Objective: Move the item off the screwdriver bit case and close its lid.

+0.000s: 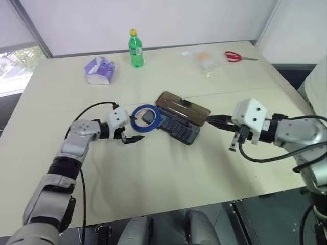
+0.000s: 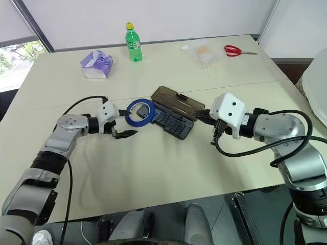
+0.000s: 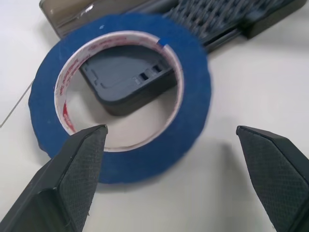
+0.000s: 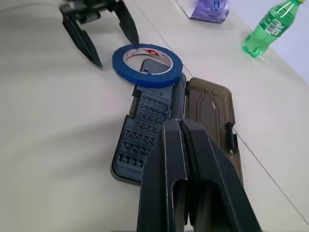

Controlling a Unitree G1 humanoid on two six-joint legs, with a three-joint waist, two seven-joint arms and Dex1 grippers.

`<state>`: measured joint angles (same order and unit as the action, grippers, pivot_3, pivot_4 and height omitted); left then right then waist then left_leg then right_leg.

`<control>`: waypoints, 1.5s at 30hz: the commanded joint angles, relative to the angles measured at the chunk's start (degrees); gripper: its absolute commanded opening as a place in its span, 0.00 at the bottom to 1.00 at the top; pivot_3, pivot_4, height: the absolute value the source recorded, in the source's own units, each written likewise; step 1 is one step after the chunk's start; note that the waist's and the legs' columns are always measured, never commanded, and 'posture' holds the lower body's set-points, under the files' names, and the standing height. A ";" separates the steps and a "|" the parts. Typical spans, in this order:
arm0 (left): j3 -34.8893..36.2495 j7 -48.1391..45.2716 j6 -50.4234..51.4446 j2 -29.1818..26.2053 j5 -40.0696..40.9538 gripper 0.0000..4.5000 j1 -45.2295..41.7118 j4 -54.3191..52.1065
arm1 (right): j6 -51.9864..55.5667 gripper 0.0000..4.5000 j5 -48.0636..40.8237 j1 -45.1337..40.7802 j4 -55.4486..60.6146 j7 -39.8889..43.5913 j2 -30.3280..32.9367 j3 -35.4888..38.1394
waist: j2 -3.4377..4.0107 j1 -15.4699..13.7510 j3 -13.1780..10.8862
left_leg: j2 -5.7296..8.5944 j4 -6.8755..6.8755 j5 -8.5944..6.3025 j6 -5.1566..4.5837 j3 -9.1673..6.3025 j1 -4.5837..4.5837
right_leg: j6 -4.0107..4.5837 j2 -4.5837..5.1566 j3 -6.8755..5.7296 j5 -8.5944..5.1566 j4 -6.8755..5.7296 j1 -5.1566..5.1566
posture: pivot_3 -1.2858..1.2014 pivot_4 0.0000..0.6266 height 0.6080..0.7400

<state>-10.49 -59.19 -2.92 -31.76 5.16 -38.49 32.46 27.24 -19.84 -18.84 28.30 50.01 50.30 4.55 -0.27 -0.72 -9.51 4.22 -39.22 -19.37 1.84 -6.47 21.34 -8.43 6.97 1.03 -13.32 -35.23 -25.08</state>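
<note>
From the head, the flat blue tape ring (image 1: 145,118) sat over one end of the slotted bit case (image 1: 179,126), its smoky lid (image 1: 182,107) flung open. Left wrist: the left gripper (image 3: 171,145) gaped wide, the ring's near edge between its textured fingers. Right wrist: the right gripper (image 4: 182,126) was pinched shut, empty.

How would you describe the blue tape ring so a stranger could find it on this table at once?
Start at the open bit case mid-table, its smoky-brown lid laid flat. The blue tape ring rests over the tray's end nearest the open left gripper. It is the only flat blue ring there.
</note>
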 commanded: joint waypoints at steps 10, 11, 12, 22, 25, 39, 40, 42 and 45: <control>-0.38 1.05 -5.45 3.97 -4.63 0.59 -4.18 7.06 | -0.07 0.00 -0.12 -0.73 2.22 -2.35 -0.02 1.25 | -0.02 0.04 0.02 | 0.01 -0.02 0.01 0.00 0.01 0.00 | -0.02 0.00 -0.01 0.01 -0.02 0.01 | 0.52 0.24 1.00; -0.35 1.10 -5.33 4.02 -4.76 0.47 -4.18 7.10 | -0.10 0.00 -0.12 -0.80 2.19 -2.37 0.01 1.24 | -0.02 0.09 0.02 | 0.00 -0.02 0.01 0.00 0.01 0.00 | -0.03 0.00 -0.01 0.02 -0.02 0.01 | 0.52 0.24 1.00; -0.21 1.20 -5.20 4.09 -4.79 0.35 -4.16 7.10 | -0.09 0.00 -0.11 -0.90 2.13 -2.40 0.02 1.22 | -0.02 0.12 0.02 | 0.01 -0.02 0.01 0.00 0.01 -0.01 | -0.03 0.00 -0.01 0.02 -0.02 0.01 | 0.52 0.24 1.00; 2.69 4.21 -0.63 3.34 -3.64 0.10 -2.34 3.74 | -0.30 0.00 0.11 -1.81 1.56 -2.31 -0.07 0.78 | -0.01 0.48 0.03 | 0.00 0.00 0.01 0.00 0.01 -0.02 | -0.03 0.00 -0.01 0.02 -0.07 -0.02 | 0.52 0.24 1.00; 5.11 6.48 3.08 2.46 -2.27 0.10 -0.71 -0.19 | -0.21 0.00 0.01 -2.17 1.46 -2.24 -0.17 0.61 | -0.01 0.92 0.03 | -0.02 0.00 0.01 0.00 -0.02 -0.02 | -0.03 0.00 0.00 0.02 -0.09 -0.04 | 0.52 0.24 1.00; 31.10 33.01 25.03 -5.36 2.79 0.10 14.26 -17.89 | -4.09 0.00 1.17 -5.93 -3.90 0.55 -2.57 -3.86 | 0.00 1.62 0.03 | -0.05 0.04 0.01 0.02 -0.11 0.00 | -0.03 0.03 0.06 0.02 -0.22 -0.25 | 0.52 0.24 1.00; 32.14 33.80 25.77 -5.81 2.87 0.10 15.45 -18.19 | -4.42 0.00 1.25 -6.28 -4.37 0.78 -2.73 -4.11 | 0.00 1.50 0.03 | -0.05 0.04 0.01 0.02 -0.12 0.01 | -0.03 0.03 0.06 0.02 -0.22 -0.26 | 0.52 0.24 1.00; 35.88 36.65 27.76 -7.01 2.99 0.10 18.04 -17.27 | -5.26 0.00 1.65 -7.35 -5.65 1.35 -3.17 -4.89 | -0.02 1.35 0.04 | -0.04 0.02 0.02 0.03 -0.12 0.03 | -0.03 0.05 0.06 0.02 -0.21 -0.24 | 0.52 0.24 1.00; 38.63 40.04 28.72 -8.31 2.88 0.10 20.07 -15.65 | -5.95 0.00 1.86 -7.94 -6.46 1.91 -3.44 -5.33 | -0.06 1.19 0.06 | -0.04 0.01 0.02 0.04 -0.15 0.03 | -0.03 0.07 0.05 0.02 -0.21 -0.23 | 0.52 0.24 1.00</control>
<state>25.14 -21.42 26.00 -38.12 8.04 -18.18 17.46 22.63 -18.20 -25.79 21.53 51.55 47.03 -1.61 -0.34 0.46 -9.44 4.18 -39.21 -19.35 1.88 -6.63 21.37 -8.46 7.05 1.08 -13.31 -35.44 -25.31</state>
